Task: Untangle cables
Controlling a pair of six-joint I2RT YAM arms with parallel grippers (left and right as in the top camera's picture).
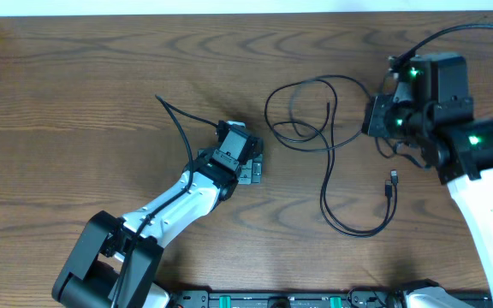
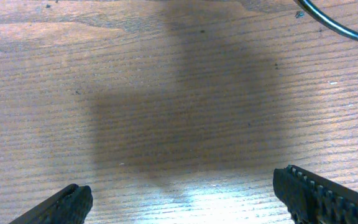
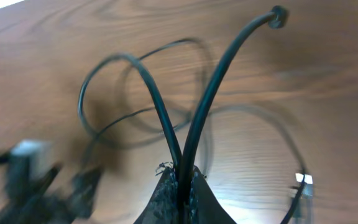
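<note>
A thin black cable (image 1: 302, 107) lies in loops on the wood table at centre right. It runs down in a long bend (image 1: 349, 227) to a small plug end (image 1: 392, 182). My right gripper (image 1: 371, 116) is at the right side of the loops. In the right wrist view it (image 3: 182, 183) is shut on two black strands of the cable (image 3: 207, 102), which rise from the jaws. My left gripper (image 1: 252, 168) is left of the loops, apart from them. In the left wrist view it (image 2: 182, 199) is open and empty over bare wood, and a bit of cable (image 2: 337, 23) shows at top right. No white cable shows.
The thicker black cord (image 1: 176, 120) of the left arm arches up to the left of the left gripper. The table's far edge (image 1: 229, 12) runs along the top. The left gripper shows blurred at lower left in the right wrist view (image 3: 33, 177).
</note>
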